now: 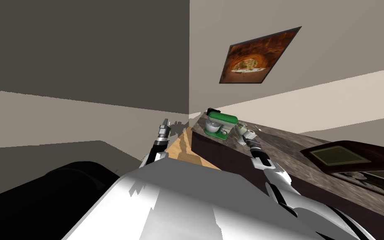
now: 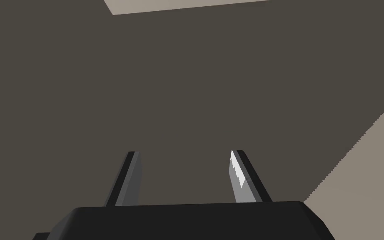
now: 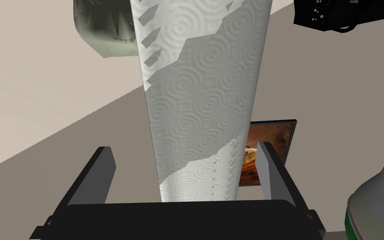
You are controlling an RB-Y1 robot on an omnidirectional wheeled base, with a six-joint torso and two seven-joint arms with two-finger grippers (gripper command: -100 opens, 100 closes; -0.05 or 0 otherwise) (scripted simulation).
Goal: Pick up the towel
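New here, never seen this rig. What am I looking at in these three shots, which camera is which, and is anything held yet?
It is a simulated robot with two arms. The wide picture comes from its head camera, looking down over its chest at a dark speckled counter with a green stand mixer on it. The other two come from cameras on its hands, each looking along two thin fingers. The left gripper is open and faces a wall. The right gripper is open, its fingers on either side of a white embossed paper towel roll but apart from it. So nothing is held yet.
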